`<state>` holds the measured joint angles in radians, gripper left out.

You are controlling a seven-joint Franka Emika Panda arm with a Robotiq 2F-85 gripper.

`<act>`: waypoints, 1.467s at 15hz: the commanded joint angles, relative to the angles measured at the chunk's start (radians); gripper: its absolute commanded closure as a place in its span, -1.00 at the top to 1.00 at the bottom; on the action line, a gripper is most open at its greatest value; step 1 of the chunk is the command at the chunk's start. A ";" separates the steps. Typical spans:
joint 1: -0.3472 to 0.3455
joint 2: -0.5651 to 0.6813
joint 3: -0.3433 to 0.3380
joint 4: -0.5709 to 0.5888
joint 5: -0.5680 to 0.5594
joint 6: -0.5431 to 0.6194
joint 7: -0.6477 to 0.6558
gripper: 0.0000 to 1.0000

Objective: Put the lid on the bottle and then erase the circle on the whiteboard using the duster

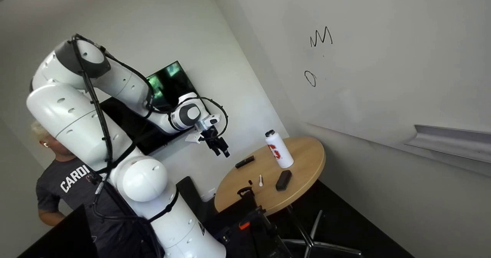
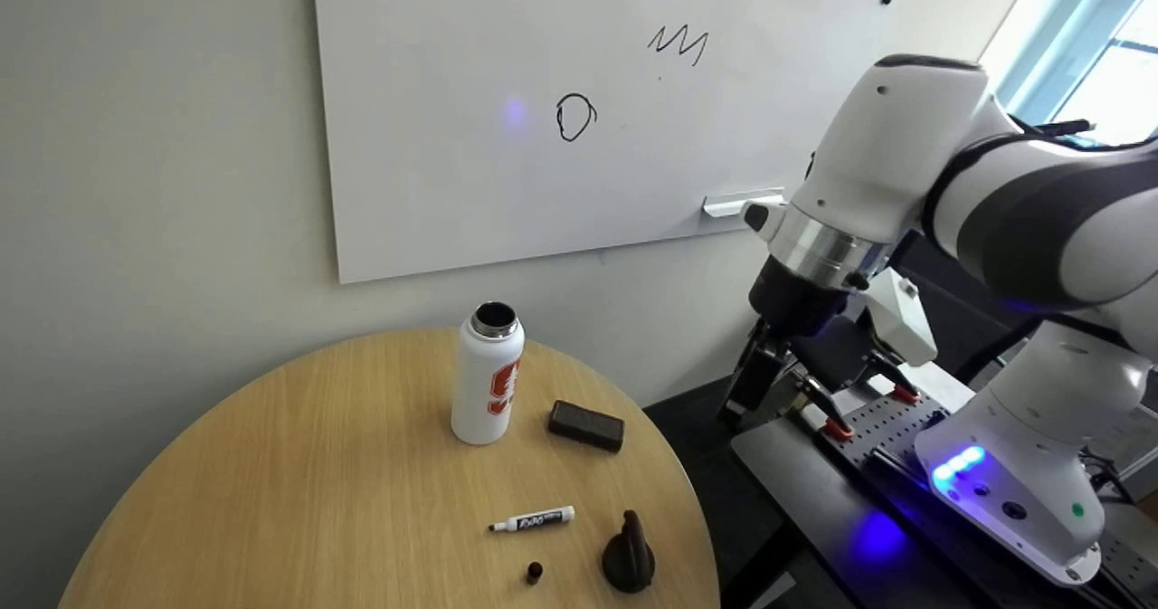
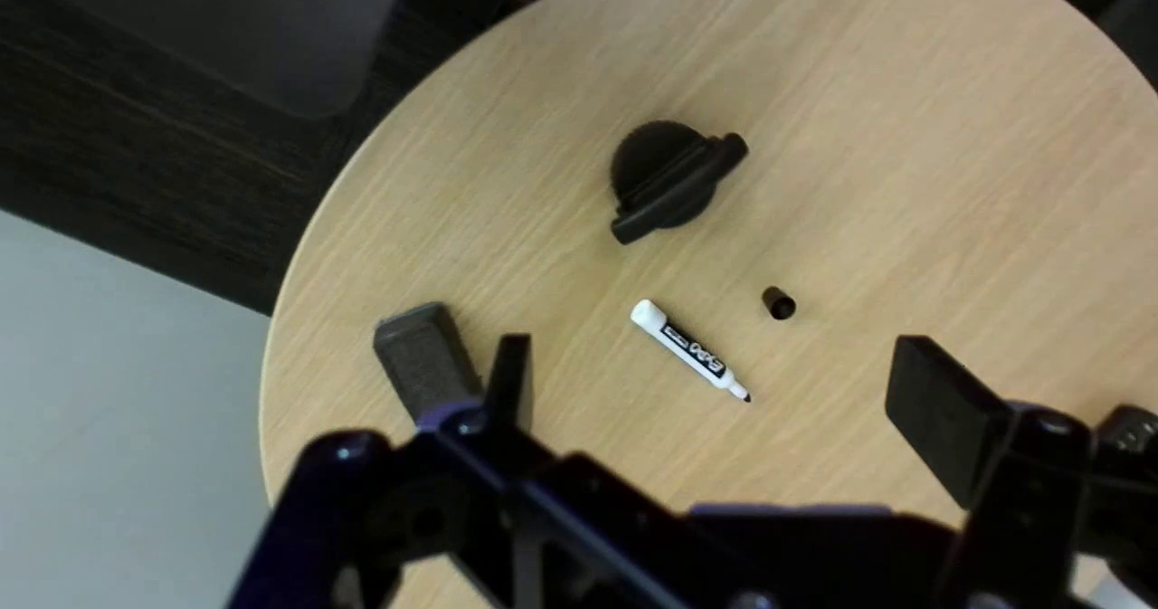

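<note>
While the bottle stands uncapped: grip the lid squarely across its handle.
Gripper: spread wide, empty — align before descending.
Mouth: lower lid level.

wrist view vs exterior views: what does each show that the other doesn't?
Only the wrist view: the open gripper face-on, its full gap framing the marker beyond.

Only the exterior views: the circle and zigzag on the whiteboard, plus the bottle, at least recognisably. A person and a monitor appear in an exterior view. I can't tell what the pale surface low in the wrist view is.

Shared by all: the round table, duster, lid and marker cap, besides marker and gripper.
</note>
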<state>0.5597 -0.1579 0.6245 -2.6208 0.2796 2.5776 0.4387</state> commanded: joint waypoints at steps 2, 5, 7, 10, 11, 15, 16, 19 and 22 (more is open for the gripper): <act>-0.008 0.076 0.057 -0.001 -0.037 0.133 0.145 1.00; -0.008 0.140 0.078 0.003 -0.074 0.193 0.231 1.00; -0.016 0.142 0.077 0.008 -0.074 0.193 0.231 1.00; -0.018 0.190 0.072 0.028 0.038 0.195 0.232 1.00; -0.017 0.209 0.073 0.029 0.069 0.213 0.234 1.00; -0.009 0.288 0.077 0.033 0.143 0.302 0.254 1.00; -0.003 0.313 0.076 0.035 0.143 0.344 0.264 1.00; 0.048 0.380 0.036 0.031 0.073 0.467 0.361 1.00; 0.149 0.437 -0.055 0.043 0.029 0.525 0.463 1.00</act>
<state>0.6194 0.2207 0.6501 -2.6023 0.3488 3.0493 0.8050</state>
